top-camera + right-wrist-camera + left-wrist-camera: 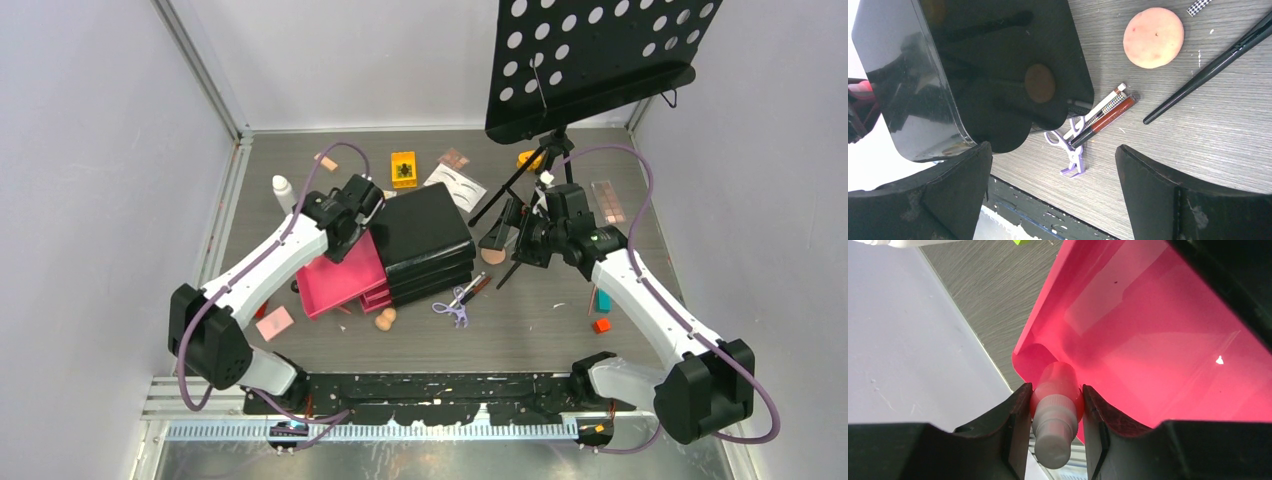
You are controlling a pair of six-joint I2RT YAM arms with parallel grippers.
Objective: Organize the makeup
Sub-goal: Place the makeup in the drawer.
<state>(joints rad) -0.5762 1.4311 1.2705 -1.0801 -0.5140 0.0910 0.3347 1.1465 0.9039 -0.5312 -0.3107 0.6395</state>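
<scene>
**Left arm.** We find the left gripper (1056, 390) clamped on a pink tube (1055, 412), one pad on either side of its pale capped end. The tube's far end sits at the near corner of the open pink drawer (1148, 335). We cannot tell whether it touches the drawer wall. In the top view the drawer juts from the black chest (425, 232) toward 8 o'clock.

**Right arm.** The right gripper (1052, 152) has its jaws spread wide and holds nothing. It hangs at 3 o'clock of the chest, beside the legs of the music stand (590, 60). Below it on the table (1198, 130) lie the lilac scissors (1068, 152), with two pencils (1105, 112) touching them toward 1 o'clock. A round peach sponge (1153, 37) and a black brush (1213, 67) lie further off.

**Loose items, taken from the chest in the top view:**
- white bottle (283, 190) at 10 o'clock
- yellow block (403, 168) at 12 o'clock
- eyebrow card (455, 187) at 1 o'clock, just beside the chest
- brown palette (454, 158) beyond the card
- second palette (608, 200) at 3 o'clock, well apart
- teal block (603, 300) and orange block (601, 325) at 4 o'clock
- two small peach sponges (385, 320) at 7 o'clock, touching each other
- pink block (274, 322) at 8 o'clock
</scene>
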